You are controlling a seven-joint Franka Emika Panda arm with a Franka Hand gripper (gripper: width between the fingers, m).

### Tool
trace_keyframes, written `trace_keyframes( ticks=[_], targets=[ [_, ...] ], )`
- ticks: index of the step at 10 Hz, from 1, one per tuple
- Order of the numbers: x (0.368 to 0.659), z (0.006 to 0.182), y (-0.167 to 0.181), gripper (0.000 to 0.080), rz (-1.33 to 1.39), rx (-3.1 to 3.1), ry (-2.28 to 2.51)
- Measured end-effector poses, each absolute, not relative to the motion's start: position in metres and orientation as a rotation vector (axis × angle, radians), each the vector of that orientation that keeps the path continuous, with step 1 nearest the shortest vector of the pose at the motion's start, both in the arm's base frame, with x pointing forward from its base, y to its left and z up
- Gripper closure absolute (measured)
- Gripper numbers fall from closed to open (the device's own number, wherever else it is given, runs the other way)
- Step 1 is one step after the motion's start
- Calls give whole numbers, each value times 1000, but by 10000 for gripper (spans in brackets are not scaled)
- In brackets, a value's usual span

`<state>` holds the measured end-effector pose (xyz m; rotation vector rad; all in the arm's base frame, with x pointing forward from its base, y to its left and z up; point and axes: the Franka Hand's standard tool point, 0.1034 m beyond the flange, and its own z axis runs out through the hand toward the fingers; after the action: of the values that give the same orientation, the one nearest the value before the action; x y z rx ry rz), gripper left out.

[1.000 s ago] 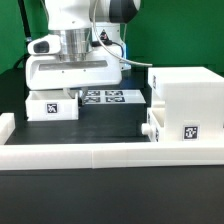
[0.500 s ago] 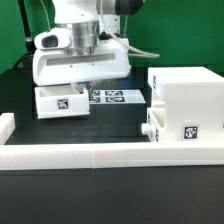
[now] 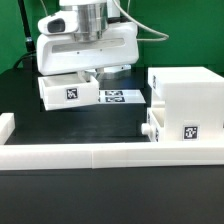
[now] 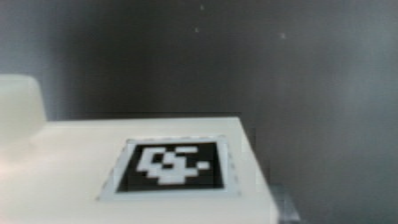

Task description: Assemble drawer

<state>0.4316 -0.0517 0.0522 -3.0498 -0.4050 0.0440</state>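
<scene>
My gripper [image 3: 88, 75] is shut on a small white tray [image 3: 68, 92] with a square tag and holds it in the air, tilted slightly, at the exterior view's left. The fingertips are mostly hidden behind the tray and the wide white hand. The wrist view shows the tray's white face [image 4: 71, 150] and its tag [image 4: 175, 165] close up, with no fingers in view. The large cube-like housing [image 3: 185, 95] stands at the exterior view's right. A second knobbed tray [image 3: 165, 130] sits at the housing's lower front, its knob [image 3: 147, 130] pointing left.
The marker board [image 3: 118, 97] lies flat on the dark table behind and below the held tray. A long low white wall [image 3: 100, 155] runs along the front, with a raised end [image 3: 6, 125] at the left. A green backdrop stands behind.
The gripper has risen and shifted slightly right with the small tray, which has come up off the table and now hangs above it.
</scene>
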Motion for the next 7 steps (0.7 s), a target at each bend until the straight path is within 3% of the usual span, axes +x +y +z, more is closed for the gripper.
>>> trace_keyframes(
  ticks=[2,6,7],
  targets=[
    [433,51,-56,757,31,-2988,-722],
    [470,67,-59,757,28,-2767,-1381],
    [468,65,-60,757,26,-2724,-1463]
  ],
)
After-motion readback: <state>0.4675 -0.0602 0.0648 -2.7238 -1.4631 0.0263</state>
